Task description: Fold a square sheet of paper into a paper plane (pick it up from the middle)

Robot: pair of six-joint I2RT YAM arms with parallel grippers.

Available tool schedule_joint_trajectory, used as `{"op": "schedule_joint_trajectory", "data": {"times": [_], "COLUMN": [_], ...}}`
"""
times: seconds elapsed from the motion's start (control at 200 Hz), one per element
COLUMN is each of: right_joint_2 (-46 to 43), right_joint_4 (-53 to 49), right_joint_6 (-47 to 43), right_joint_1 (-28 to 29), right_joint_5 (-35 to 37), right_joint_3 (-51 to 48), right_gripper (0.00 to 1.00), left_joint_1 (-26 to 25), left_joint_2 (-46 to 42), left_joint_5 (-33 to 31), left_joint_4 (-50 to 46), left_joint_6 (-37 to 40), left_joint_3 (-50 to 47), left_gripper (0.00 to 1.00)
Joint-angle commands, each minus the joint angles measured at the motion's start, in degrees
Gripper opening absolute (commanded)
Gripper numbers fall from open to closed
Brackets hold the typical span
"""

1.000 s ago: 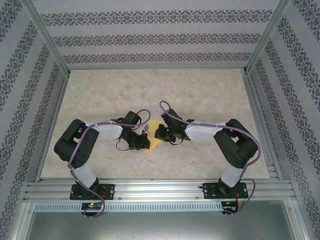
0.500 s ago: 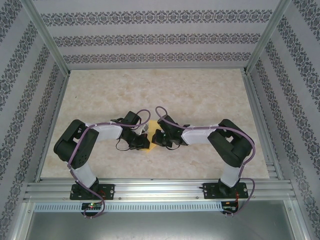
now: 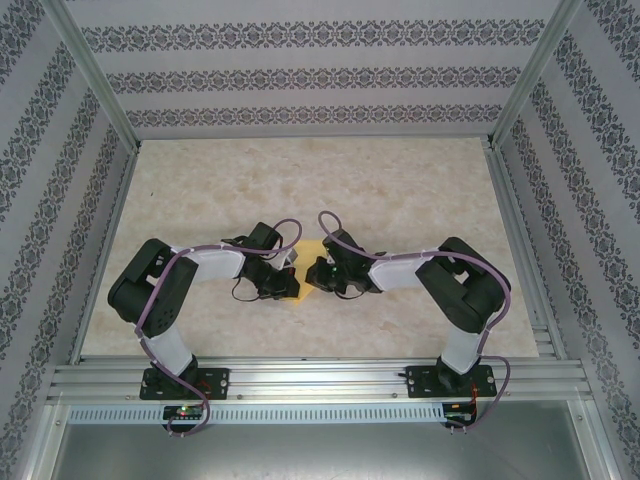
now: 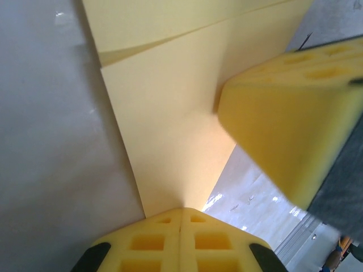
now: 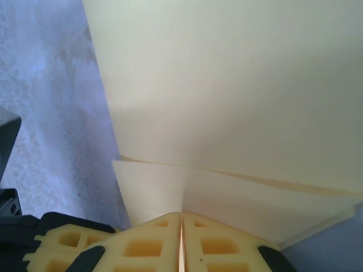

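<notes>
The yellow sheet of paper is at the table's middle, mostly covered by both wrists. My left gripper is shut on its edge. In the left wrist view its fingers press together on the paper, which rises away with a folded layer on top. My right gripper is slightly open at the sheet from the other side. In the right wrist view the paper shows two overlapping layers running into the right gripper. One right finger appears in the left wrist view. I cannot tell whether the paper has a plane's shape.
The marbled tabletop spreads out behind and beside the arms. Patterned walls and metal frame posts enclose it. An aluminium rail carrying both arm bases runs along the near edge.
The right arm has shifted a little, its gripper staying about as close to the left one, and about as much of the paper is covered. The left arm has hardly moved.
</notes>
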Motion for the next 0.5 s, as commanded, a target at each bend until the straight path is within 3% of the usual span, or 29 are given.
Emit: {"op": "schedule_joint_trajectory", "data": {"times": [0.0,0.495], "right_joint_2": [-0.7,-2.1], "right_joint_4": [-0.5,3.0], "right_joint_6": [-2.0,-4.6], "right_joint_1": [-3.5,-10.7], "right_joint_5": [2.3,1.7], "right_joint_3": [-1.3,-4.1], "right_gripper": [0.12,0.14], "left_joint_1": [0.3,0.2], "left_joint_2": [5.1,5.9], "left_joint_5": [-10.0,-10.1], "left_joint_4": [-3.6,-3.7], "left_joint_6": [2.2,3.2], "left_joint_3": [-4.2,-4.7], "left_gripper": [0.04,0.04]}}
